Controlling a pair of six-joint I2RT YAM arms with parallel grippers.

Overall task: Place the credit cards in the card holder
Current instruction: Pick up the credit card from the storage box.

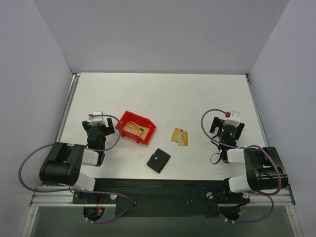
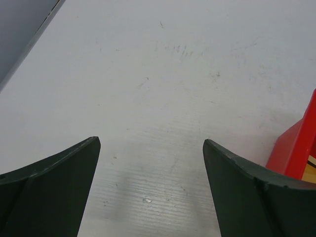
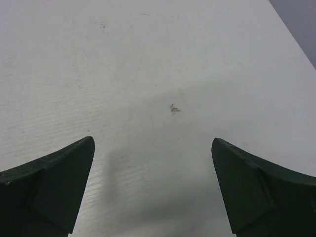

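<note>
The black card holder (image 1: 158, 160) lies closed on the table near the front, between the arms. Two gold-tan credit cards (image 1: 179, 137) lie side by side just behind it to the right. More tan cards (image 1: 134, 130) lie inside the red bin (image 1: 147, 134). My left gripper (image 1: 98, 118) is open and empty over bare table left of the bin; the bin's red corner (image 2: 296, 148) shows at the right edge of the left wrist view. My right gripper (image 1: 231, 118) is open and empty over bare table to the right of the loose cards.
The white table (image 1: 163, 96) has grey walls on three sides. Purple cables loop beside both arms. The black rail (image 1: 158, 190) runs along the near edge.
</note>
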